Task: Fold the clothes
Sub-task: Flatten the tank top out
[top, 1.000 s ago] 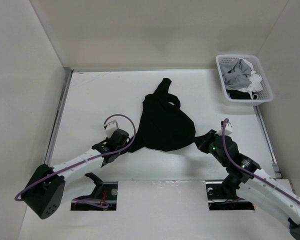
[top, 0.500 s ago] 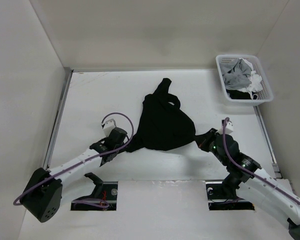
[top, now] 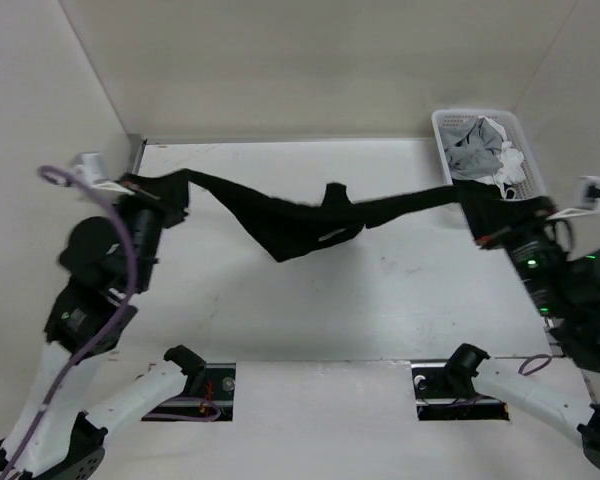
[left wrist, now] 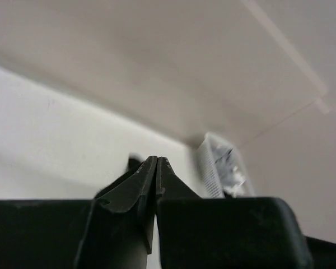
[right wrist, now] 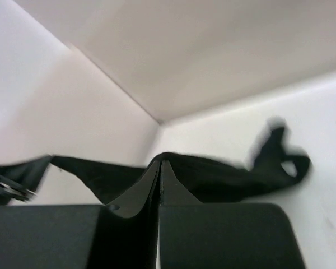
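Spanning 9 to 3 o'clock above surface: top (top: 300, 225), middle sagging. Left fingers (left wrist: 155, 168), right fingers (right wrist: 159, 168) each pinched shut on one end. Risk: thin grip slips under tension; right end snags basket (top: 443, 150).

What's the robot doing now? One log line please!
black top: stretched midair | left fingers: gripping it | right fingers: gripping it
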